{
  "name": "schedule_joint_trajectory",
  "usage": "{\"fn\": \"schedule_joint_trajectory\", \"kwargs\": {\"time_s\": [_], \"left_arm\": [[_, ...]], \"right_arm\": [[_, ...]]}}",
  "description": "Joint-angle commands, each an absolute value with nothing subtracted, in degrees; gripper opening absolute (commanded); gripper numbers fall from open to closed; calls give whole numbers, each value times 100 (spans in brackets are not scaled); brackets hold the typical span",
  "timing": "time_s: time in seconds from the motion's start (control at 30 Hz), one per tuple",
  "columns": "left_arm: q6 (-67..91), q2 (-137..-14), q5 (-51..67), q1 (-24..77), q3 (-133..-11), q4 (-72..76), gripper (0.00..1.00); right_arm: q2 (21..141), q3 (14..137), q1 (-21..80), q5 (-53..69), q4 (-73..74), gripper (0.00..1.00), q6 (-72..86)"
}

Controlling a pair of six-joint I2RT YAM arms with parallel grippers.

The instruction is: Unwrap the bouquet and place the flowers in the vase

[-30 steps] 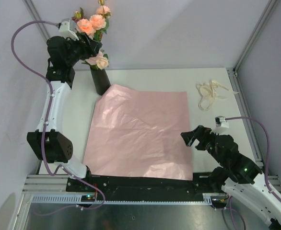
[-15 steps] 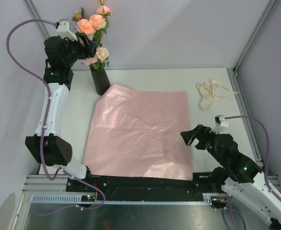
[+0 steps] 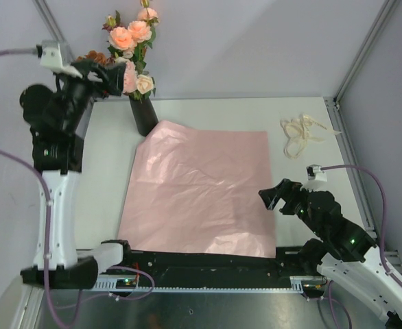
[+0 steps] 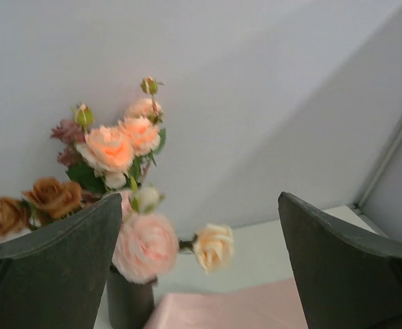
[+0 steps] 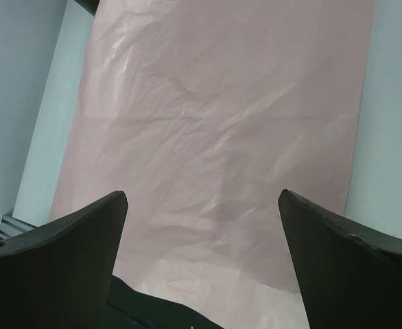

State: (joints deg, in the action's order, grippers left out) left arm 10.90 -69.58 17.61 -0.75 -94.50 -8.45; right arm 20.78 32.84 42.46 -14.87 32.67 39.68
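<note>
flowers stand in vase; left tool, jaws spread, just beside them.

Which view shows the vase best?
Top external: the black vase shows full height at the far left corner of the pink paper sheet, flowers in it. Left wrist catches only its blurred top, cropped by the frame edge. Right wrist shows paper, no clear vase.

Pink, peach and brown flowers stand upright in the narrow black vase at the upper left of the frame, heads spreading above its rim.
</note>
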Motion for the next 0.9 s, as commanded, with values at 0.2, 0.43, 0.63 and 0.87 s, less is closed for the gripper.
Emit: {"fn": "schedule_joint_trajectory", "kwargs": {"time_s": [0.2, 0.43, 0.63, 0.87], "left_arm": [[2082, -4225, 2606, -53, -6012, -851, 100], [2565, -2981, 3176, 148, -4392, -707, 100], [2708, -2609, 3748, 316, -3440, -521, 100], [2513, -2345, 3754, 346, -3100, -477, 100]], "right_arm": [[2017, 3900, 4219, -1595, 3998, 99, 3416], [1929, 3963, 4227, -1533, 4090, 99, 3538], [1796, 3966, 4224, -1609, 4002, 99, 3496], [1645, 4087, 4227, -1455, 3574, 99, 3603]]}}
